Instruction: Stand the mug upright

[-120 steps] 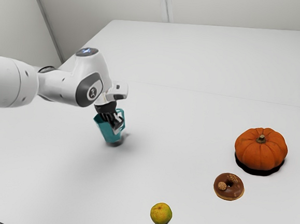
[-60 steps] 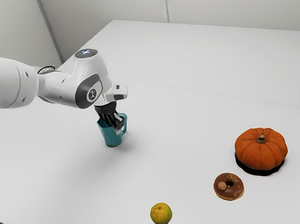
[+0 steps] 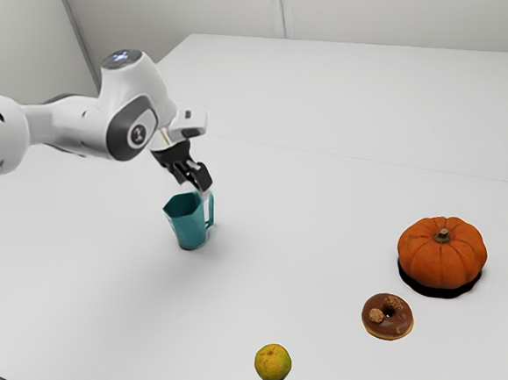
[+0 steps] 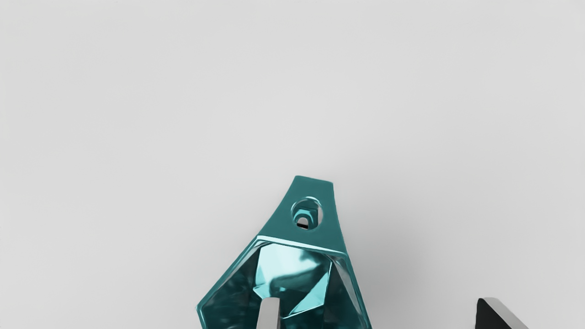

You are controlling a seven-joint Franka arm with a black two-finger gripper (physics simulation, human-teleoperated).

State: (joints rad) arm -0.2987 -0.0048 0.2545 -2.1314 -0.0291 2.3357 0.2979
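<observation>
Raised and drawn slightly toward the exterior view's left since the earlier frame, the gripper (image 3: 196, 187) hangs close by the rim and handle (image 3: 211, 211) of the mug (image 3: 186, 226), which stands upright on the table (image 3: 97, 283). Toward the exterior view's right, well apart from it, lie a pumpkin (image 3: 442, 255), a chocolate doughnut (image 3: 396, 323) and a yellow-green fruit (image 3: 273, 364). Wrist view: fingers (image 4: 269, 315) wide apart, one overlapping the mug's open mouth, the other out past its side.
</observation>
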